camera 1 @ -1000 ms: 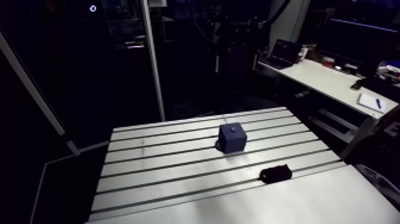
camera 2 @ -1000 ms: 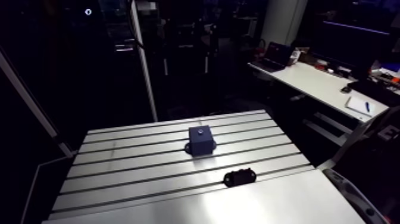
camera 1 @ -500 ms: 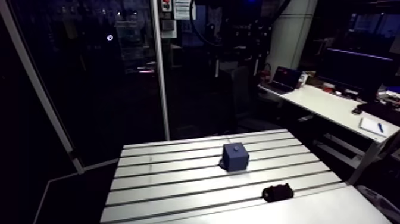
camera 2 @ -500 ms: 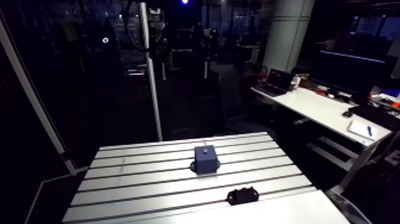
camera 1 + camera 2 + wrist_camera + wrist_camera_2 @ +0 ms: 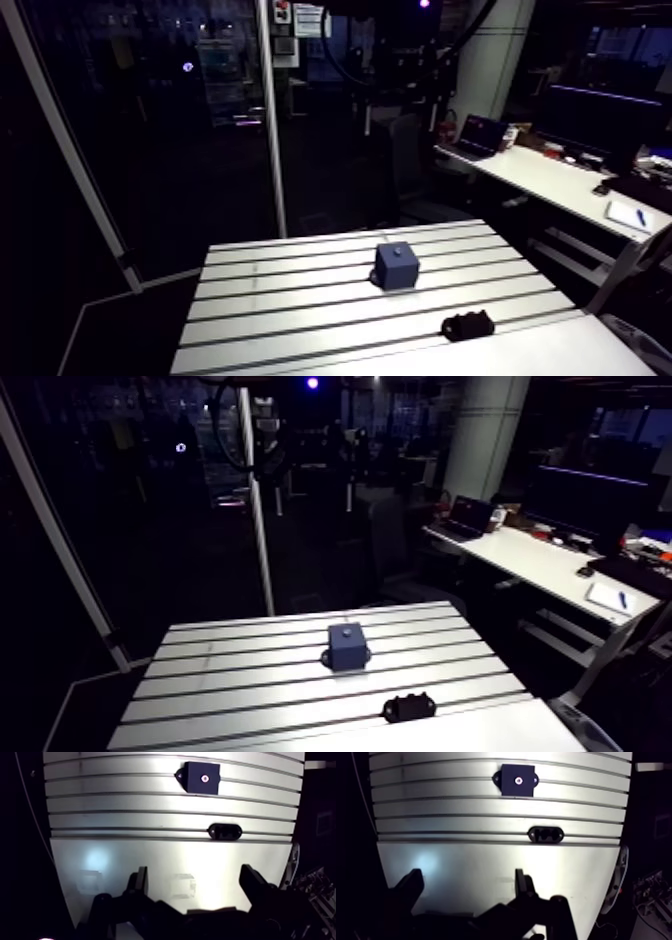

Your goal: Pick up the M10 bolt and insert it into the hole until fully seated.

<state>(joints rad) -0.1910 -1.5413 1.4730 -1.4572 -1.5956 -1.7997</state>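
Observation:
A dark blue block (image 5: 396,266) stands on the slotted table (image 5: 290,300), with a small round hole (image 5: 204,778) in its top face. Nearer the arm lies a small black oval holder (image 5: 225,831) across one slot; I cannot make out a bolt in it. In the wrist view my gripper (image 5: 196,884) hangs high over the smooth plate, well short of the holder. Its fingers (image 5: 141,877) are wide apart and hold nothing. The arm view shows the gripper at the top.
A smooth metal plate (image 5: 125,859) covers the table's near part, under the gripper. The table's edges drop into darkness on both sides. A metal post (image 5: 272,120) stands behind the table's far edge.
The arm view has tilted upward and shows more of the room, so the camera has moved. The block and the black holder lie where they were on the table.

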